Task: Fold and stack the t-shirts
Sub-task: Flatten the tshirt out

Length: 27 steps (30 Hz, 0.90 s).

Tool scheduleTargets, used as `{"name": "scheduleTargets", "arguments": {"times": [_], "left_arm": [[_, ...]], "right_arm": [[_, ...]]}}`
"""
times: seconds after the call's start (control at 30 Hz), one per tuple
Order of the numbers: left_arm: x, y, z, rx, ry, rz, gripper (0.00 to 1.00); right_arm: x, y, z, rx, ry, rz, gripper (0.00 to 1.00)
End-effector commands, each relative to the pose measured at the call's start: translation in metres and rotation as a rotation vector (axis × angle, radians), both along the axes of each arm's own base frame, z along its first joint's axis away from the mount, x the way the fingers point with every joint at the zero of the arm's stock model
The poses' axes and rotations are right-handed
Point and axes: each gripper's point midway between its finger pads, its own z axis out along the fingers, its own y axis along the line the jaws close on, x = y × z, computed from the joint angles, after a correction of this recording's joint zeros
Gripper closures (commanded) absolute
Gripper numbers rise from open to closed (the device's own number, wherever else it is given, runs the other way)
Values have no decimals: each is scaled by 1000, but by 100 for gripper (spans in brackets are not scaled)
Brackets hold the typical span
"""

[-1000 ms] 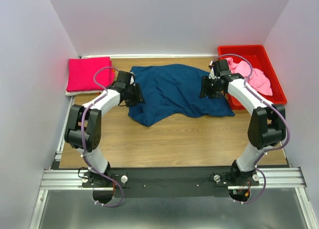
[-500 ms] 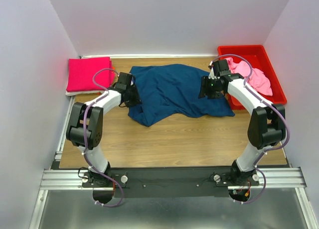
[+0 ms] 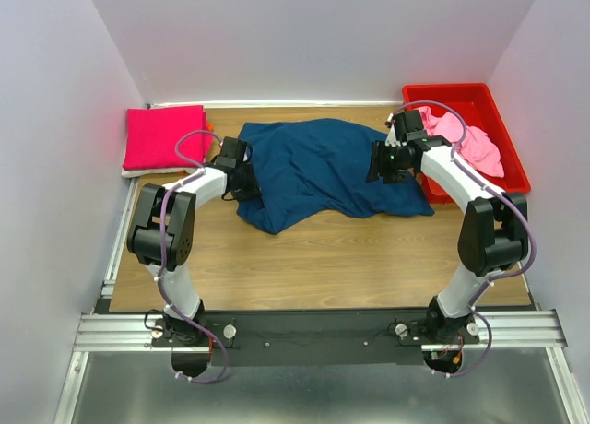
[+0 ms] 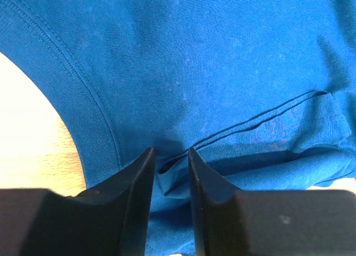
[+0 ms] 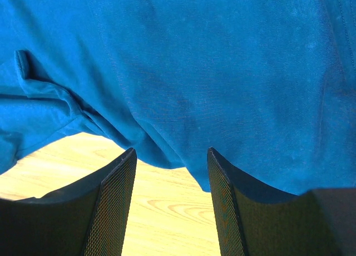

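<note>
The navy blue t-shirt lies crumpled and spread on the wooden table, print hidden. My left gripper is at its left edge; in the left wrist view the jaws stand narrow, closing on a fold of the navy fabric beside a ribbed hem. My right gripper is at the shirt's right side; in the right wrist view it is open, its tips at the edge of the navy cloth with bare wood between them. A folded magenta t-shirt lies at the back left. A light pink t-shirt is bunched in the bin.
The red plastic bin stands at the back right against the wall. Bare wooden table stretches in front of the navy shirt. White walls close in the left, back and right sides.
My left gripper has moved down onto the navy shirt's left edge and is closing on it. The right arm has barely moved.
</note>
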Motion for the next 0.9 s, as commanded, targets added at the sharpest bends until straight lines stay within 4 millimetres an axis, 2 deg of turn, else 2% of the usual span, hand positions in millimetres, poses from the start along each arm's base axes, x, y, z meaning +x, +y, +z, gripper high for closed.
{"name": "scheduleTargets", "arguments": {"times": [0.0,0.33,0.43,0.47,0.53,0.57,0.67,0.7,0.77,0.8,0.87], "left_arm": [[-3,0,-7,4,2,-10,63],[-15,0,-13,0,25,-23,66],[-14,-3,-14,-10,25,-38,81],[-13,-4,-14,-15,25,-41,90],[-14,-6,-17,-22,31,-51,100],[-13,-7,-15,-24,25,-54,100],[-4,-5,1,-18,-9,-49,100],[8,-6,15,-18,-47,-45,100],[19,-2,35,-6,-86,-38,100],[34,0,57,1,-139,-27,100],[42,6,80,24,-178,-21,100]], "right_arm": [[3,4,-4,21,12,-4,40],[3,4,-4,21,13,-8,40],[3,4,-5,23,16,-10,40],[2,4,-6,22,18,-8,40],[3,4,-4,22,14,-9,40],[4,4,-4,20,12,-11,40],[8,1,4,11,-11,-28,40],[10,1,6,10,-19,-28,40],[14,1,14,7,-43,-30,40],[19,2,20,10,-61,-31,40],[23,2,25,9,-72,-32,39]]}}
